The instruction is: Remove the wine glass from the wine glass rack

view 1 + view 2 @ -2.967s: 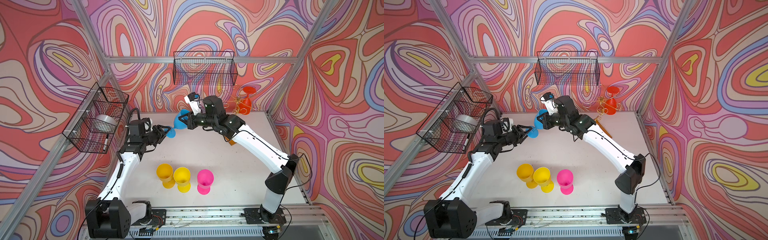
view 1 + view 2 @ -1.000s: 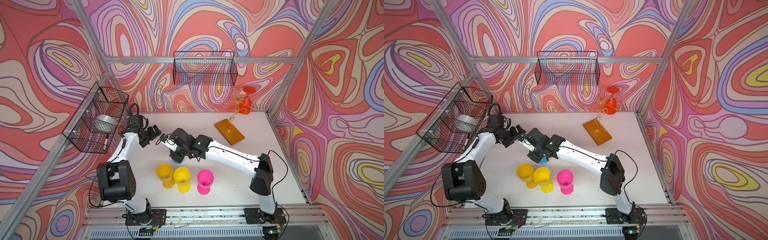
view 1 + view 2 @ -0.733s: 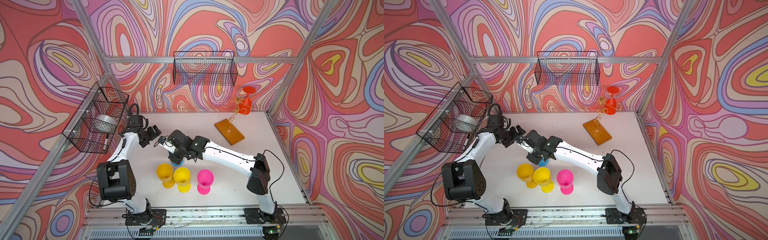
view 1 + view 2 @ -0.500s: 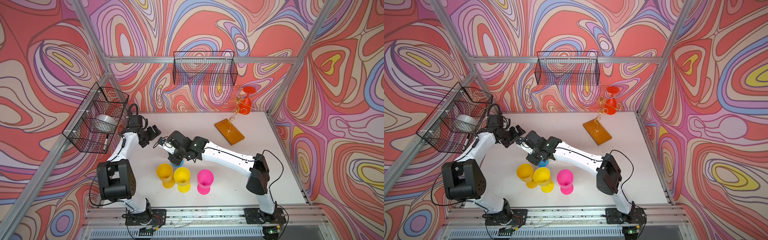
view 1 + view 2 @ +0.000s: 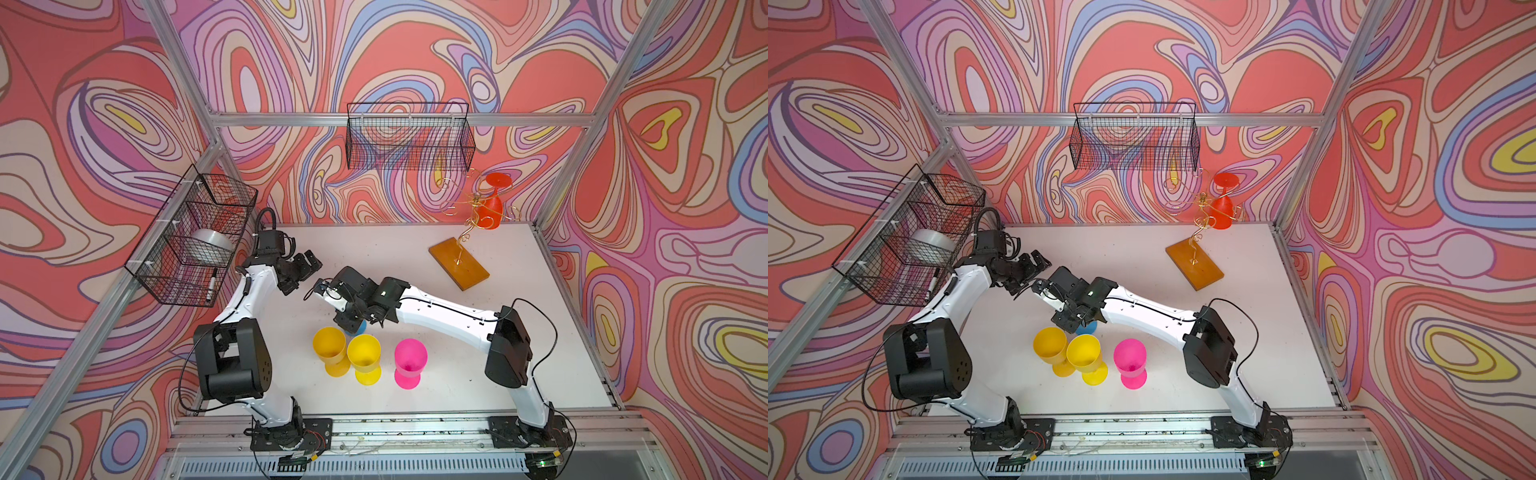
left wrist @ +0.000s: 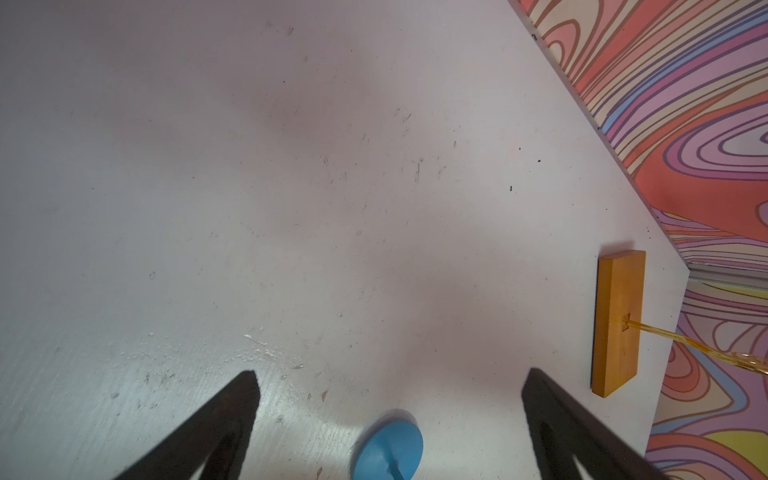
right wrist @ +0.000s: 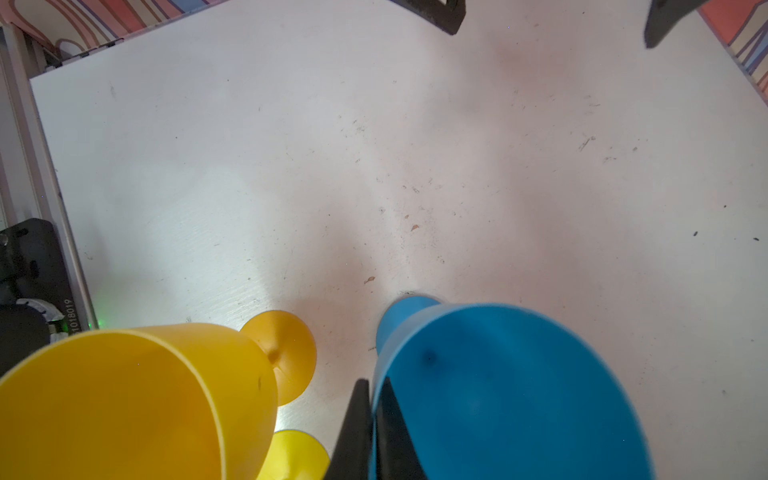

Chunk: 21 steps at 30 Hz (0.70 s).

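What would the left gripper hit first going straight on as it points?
Likely the bare table, past the blue glass foot seen between the left gripper's open jaws; depth unclear; the foot could come first.

Left arm (image 5: 253, 291), right arm (image 5: 440, 311): white links, black joints (looping black cables).

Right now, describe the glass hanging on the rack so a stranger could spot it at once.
On the white table, look to the far right corner, where a gold wire rack rises from an amber base. The wine glass hangs among its curled arms, the only red one and the only one upside down.
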### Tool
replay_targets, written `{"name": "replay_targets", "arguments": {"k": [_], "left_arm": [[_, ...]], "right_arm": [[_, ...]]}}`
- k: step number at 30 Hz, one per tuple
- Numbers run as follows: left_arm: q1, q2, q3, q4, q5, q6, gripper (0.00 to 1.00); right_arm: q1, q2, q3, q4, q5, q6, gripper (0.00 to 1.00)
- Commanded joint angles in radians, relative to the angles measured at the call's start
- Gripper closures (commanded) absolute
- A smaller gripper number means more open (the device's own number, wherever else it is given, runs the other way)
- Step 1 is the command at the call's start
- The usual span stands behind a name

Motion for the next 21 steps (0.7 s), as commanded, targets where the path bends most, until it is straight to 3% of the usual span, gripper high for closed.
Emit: {"name": "replay_targets", "arguments": {"k": [1, 13, 21], "left_arm": [[0.009, 0.007, -0.011, 0.011, 0.009, 0.007, 0.01], [0.01, -0.014, -0.024, 0.028, 0.015, 0.014, 0.0], [0.011, -0.039, -0.036, 0.044, 0.026, 0.023, 0.0]], "right_arm": [[0.007, 0.02, 0.0, 0.022, 0.016, -0.007, 0.91], [0.007, -0.068, -0.02, 0.07, 0.002, -0.019, 0.59], [0.006, -0.17, -0.035, 0.122, 0.001, -0.02, 0.46]]}}
